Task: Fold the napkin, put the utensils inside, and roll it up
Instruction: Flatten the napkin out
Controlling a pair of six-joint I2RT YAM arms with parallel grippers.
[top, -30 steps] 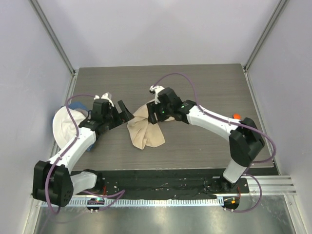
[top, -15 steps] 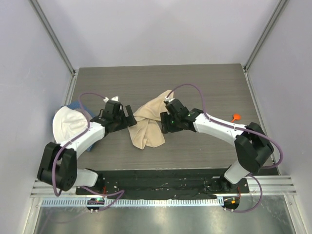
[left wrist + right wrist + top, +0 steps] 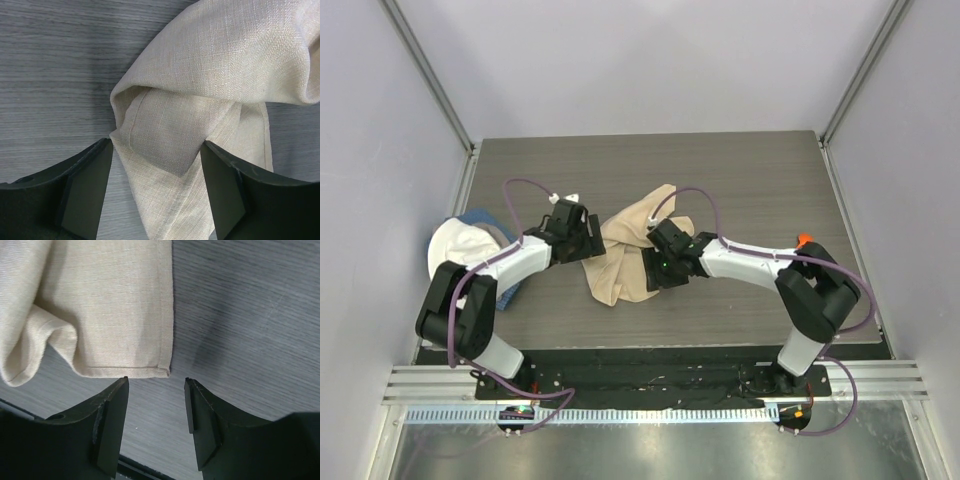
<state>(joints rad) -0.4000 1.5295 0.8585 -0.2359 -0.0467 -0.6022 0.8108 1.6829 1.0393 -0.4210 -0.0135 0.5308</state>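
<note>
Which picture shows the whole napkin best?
The top view: it shows nearly the whole crumpled napkin at once. The left wrist view shows only a twisted fold up close; the right wrist view shows only one flat hemmed corner.

Left arm (image 3: 510, 262): shoulder at near-left, elbow folded, forearm stretching right toward table middle. Left gripper (image 3: 156, 145): low over surface, jaws spread wide, black fingers (image 3: 82, 192) angled outward, clamping nothing.

Right arm (image 3: 755, 262): shoulder at near-right, elbow raised by right edge, forearm running left toward centre. Right gripper (image 3: 156, 381): low, tilted down, jaws parted, narrower gap than left, fingers (image 3: 107, 425) closed on nothing.

Top view: both grippers meet near centre, tips facing each other, close but apart.
</note>
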